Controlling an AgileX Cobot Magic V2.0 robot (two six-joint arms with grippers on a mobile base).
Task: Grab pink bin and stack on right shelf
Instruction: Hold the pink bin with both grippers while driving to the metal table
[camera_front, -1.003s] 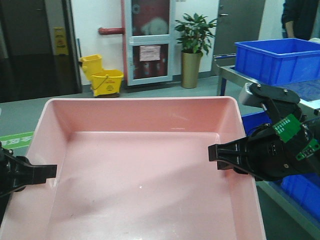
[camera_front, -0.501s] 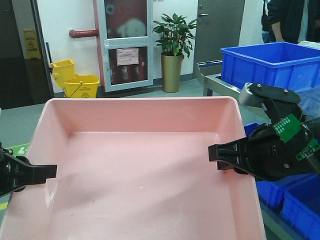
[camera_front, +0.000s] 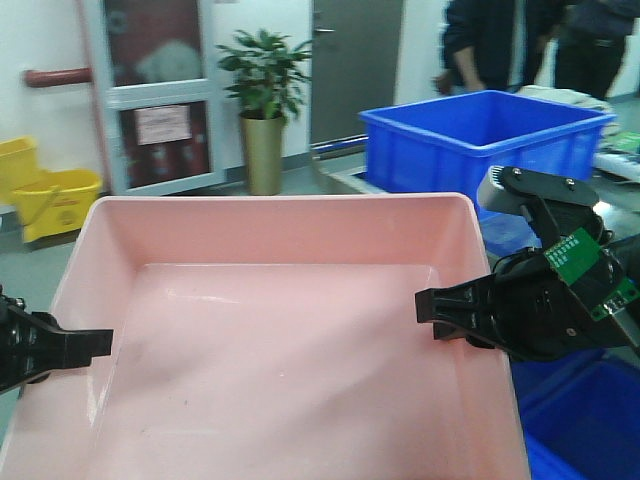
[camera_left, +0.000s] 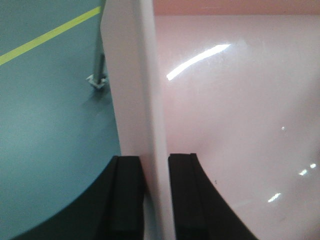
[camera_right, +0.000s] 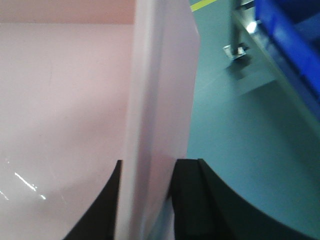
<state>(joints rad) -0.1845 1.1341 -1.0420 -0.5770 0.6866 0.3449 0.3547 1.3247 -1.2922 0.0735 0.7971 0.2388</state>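
Observation:
The pink bin (camera_front: 280, 340) is a large shallow pale-pink tub held up in front of me, filling the lower front view. My left gripper (camera_front: 80, 345) is shut on its left wall, one finger inside and one outside; the wall (camera_left: 142, 100) runs between the black fingers (camera_left: 182, 200). My right gripper (camera_front: 450, 310) is shut on the right wall, which shows in the right wrist view (camera_right: 160, 100) between its fingers (camera_right: 192, 200). The bin is empty. A metal shelf (camera_front: 345, 180) stands ahead at the right.
A large blue crate (camera_front: 480, 135) sits on the shelf top, more blue crates (camera_front: 580, 420) lie lower right. A potted plant (camera_front: 265, 100), a yellow mop bucket (camera_front: 35, 195) and two standing people (camera_front: 520, 45) are behind. Green floor (camera_left: 45, 115) lies below.
The whole background has slid leftward across the front view: the base has turned right. The blue crate and shelf now sit closer to centre. Both grippers and the bin keep their places.

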